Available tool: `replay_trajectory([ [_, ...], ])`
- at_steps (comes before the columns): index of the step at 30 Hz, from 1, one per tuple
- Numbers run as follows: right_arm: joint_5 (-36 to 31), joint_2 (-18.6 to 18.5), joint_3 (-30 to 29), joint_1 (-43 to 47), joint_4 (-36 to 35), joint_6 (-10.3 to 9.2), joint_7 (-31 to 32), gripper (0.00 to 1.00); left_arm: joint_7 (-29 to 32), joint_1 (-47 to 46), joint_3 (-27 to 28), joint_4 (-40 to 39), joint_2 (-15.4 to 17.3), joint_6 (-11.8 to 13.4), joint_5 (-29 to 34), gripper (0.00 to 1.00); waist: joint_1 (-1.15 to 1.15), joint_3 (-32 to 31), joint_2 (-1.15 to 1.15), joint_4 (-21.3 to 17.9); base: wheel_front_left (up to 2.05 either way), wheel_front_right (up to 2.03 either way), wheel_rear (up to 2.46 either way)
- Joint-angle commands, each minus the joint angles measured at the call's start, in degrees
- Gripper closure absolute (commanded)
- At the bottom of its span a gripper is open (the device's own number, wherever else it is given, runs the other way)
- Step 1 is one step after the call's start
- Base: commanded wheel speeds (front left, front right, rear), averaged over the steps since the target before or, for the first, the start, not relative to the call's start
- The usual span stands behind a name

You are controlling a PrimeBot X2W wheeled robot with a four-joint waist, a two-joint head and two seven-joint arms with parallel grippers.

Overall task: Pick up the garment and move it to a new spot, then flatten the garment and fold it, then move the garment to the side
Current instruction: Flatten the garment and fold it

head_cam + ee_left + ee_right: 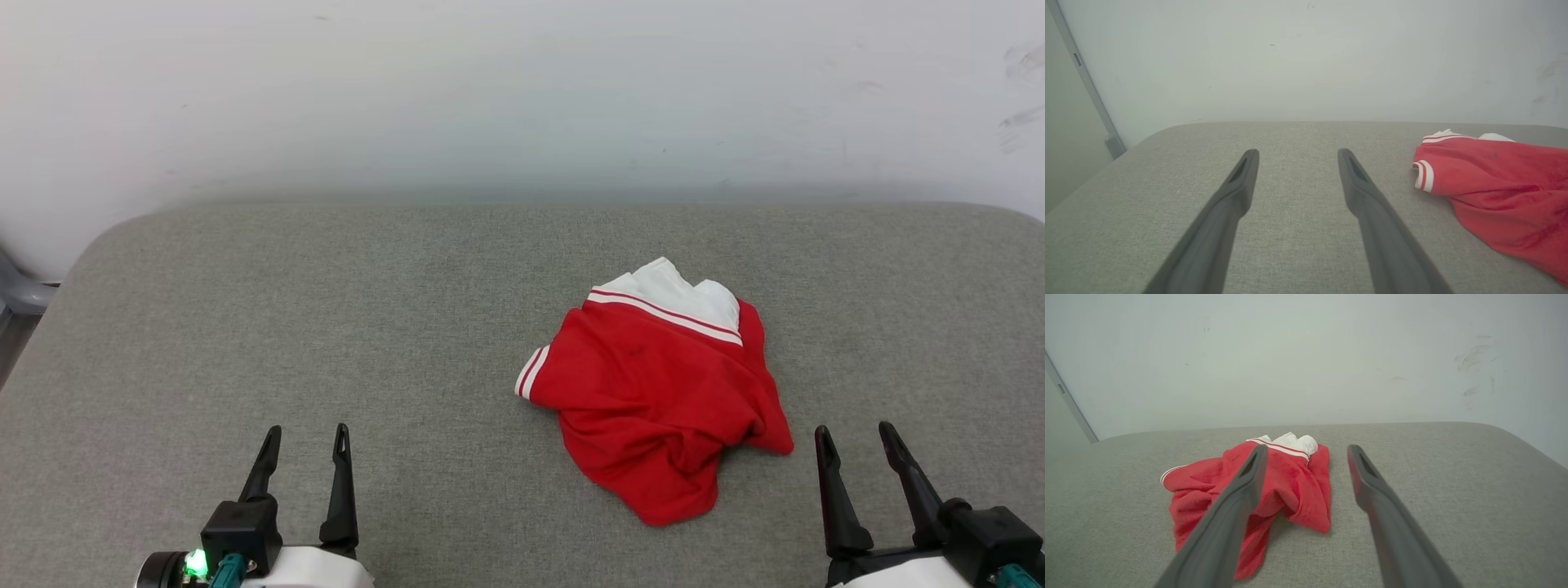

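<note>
The garment lies crumpled in a loose heap on the table, a little right of the middle and about halfway between the near and far edges. Most of what shows is red cloth. A white sleeve with a red-and-white striped seam is bunched at its far side, and a striped cuff sticks out at its left edge. The near part spreads into wrinkled folds, with one flap reaching toward the near right.

The right gripper hovers at the near right, just beside that flap but apart from it. Its fingers are spread wide and hold nothing. In the right wrist view the garment lies ahead of its left finger. The left gripper is at the near left, well apart from the garment, its fingers also spread wide and empty over bare grey cloth. A pale wall rises behind the table's far edge.
</note>
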Motion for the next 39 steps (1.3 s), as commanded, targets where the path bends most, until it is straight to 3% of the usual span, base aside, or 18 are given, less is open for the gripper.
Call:
replay_trajectory([
  [1, 0.20, 0.11, 0.10, 0.52, 0.17, -0.04, -0.14, 0.00, -0.13, 0.34, 0.22, 0.10, -0.17, -0.28, 0.43, 0.00, 0.00, 0.00, 0.00, 0.03, 0.00, 0.00, 0.00],
  [17, 0.07, 0.11, -0.10, 0.37, 0.36, -0.04, -0.14, 0.00, -0.13, -0.17, 2.19, 1.04, -1.28, -1.92, 2.64, 0.00, 0.00, 0.32, 0.00, 0.44, 0.00, 0.00, 0.00],
  [25, -3.39, -0.35, -0.70, -6.06, -1.83, -0.04, -0.14, 0.00, -0.13, -1.57, 2.68, 0.66, -1.62, -2.07, 2.99, 0.00, 0.00, 1.89, 0.00, 1.90, 0.00, 0.00, 0.00],
  [32, -2.81, -6.42, -0.69, -17.94, -2.83, -0.04, -0.14, 0.00, -0.13, -4.17, 2.27, -0.41, -1.87, -2.11, 2.74, 0.00, 0.00, 6.04, 0.00, 4.01, 0.00, 0.00, 0.00],
  [39, 1.88, -17.53, 6.06, -35.05, 4.62, -0.04, 0.85, 0.00, -0.13, -8.20, 1.29, -2.04, -2.08, -1.55, 2.06, 0.00, 0.00, 13.04, 0.00, 6.46, 0.00, 0.00, 0.00],
])
